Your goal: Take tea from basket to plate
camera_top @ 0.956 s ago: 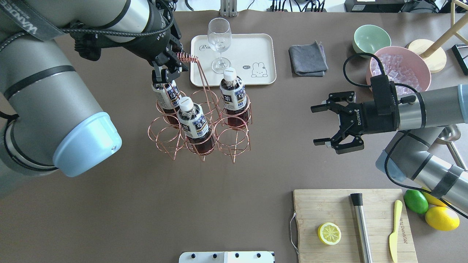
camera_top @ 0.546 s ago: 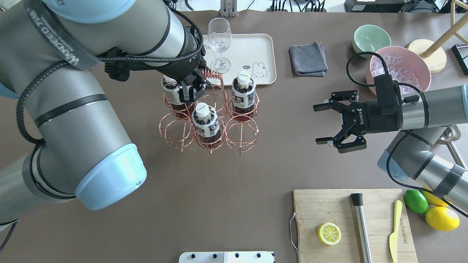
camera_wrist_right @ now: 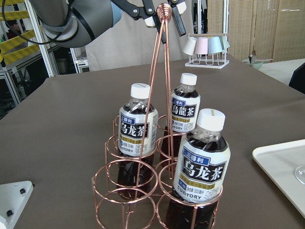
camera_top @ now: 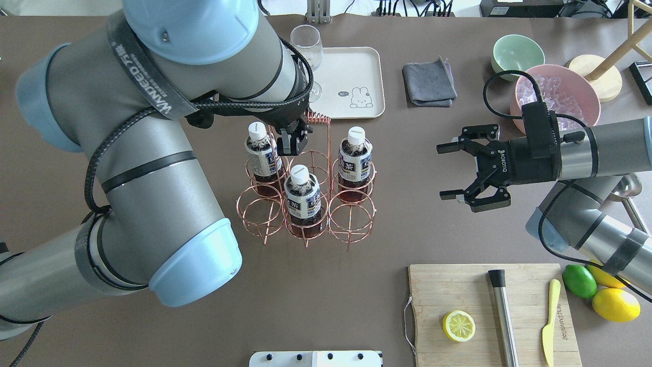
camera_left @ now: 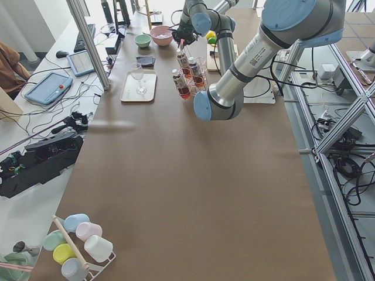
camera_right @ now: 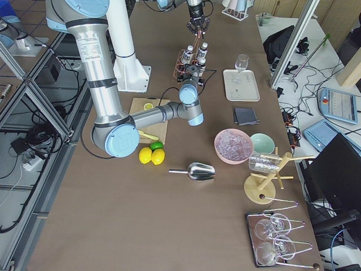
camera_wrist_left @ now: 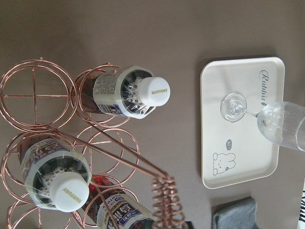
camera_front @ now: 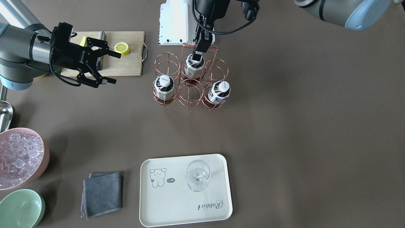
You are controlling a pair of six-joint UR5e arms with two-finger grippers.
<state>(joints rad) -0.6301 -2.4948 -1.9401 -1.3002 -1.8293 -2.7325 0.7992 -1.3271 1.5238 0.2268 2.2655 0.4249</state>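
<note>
Basket (camera_top: 350,224) farther right in left tool (camera_top: 298,136)

Lighting: bright, even, diffuse from above in all views. Matte brown table top (camera_top: 316,306) gives no glare; shadows are soft-edged.

Front-facing view: broad faint shadow on the table to the view's right of the rose-gold wire basket (camera_front: 190,83). A darker soft shadow lies beside the pink bowl of ice (camera_front: 19,158). The clear wine glass (camera_front: 198,175) carries small highlights.

Left wrist view: the wine glass's bowl at the right edge looks slightly soft, possibly out of focus.

Side views: wide-angle, aluminium frame posts (camera_left: 88,41) lean. Far objects are small and poorly resolved.
</note>
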